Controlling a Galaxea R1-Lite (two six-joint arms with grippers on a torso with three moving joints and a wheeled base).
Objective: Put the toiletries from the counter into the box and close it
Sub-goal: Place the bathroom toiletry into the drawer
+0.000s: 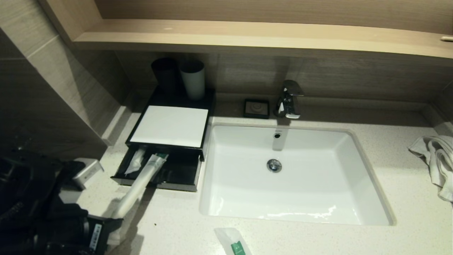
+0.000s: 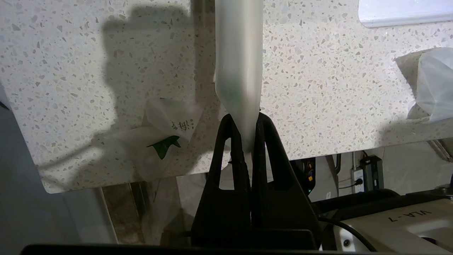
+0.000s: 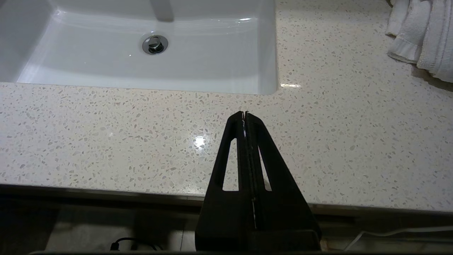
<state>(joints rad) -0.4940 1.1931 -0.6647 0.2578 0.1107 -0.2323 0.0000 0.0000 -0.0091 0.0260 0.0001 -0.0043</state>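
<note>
Head view: the box sits on the counter just left of the sink, its front drawer pulled open. The left hand, near the counter's front edge below the drawer, is clenched on one end of a long wrapped stick, whose far end reaches over the drawer's front lip, beside a sachet already inside. Another green-labelled sachet lies on the counter in front of the sink.

Left wrist view: the fingers pinch the stick's very end, so the rest cantilevers out. It looks light and fairly stiff under a slick, crinkly wrapper; a grip nearer the middle would likely steady it more. A crumpled sachet lies below, close to the counter edge, though its exact footing is hard to judge.

Right wrist view: the right hand is clenched on nothing, parked over bare counter in front of the sink, a towel well off to its side. The drawer is shallow, and its front lip is the edge to clear.
</note>
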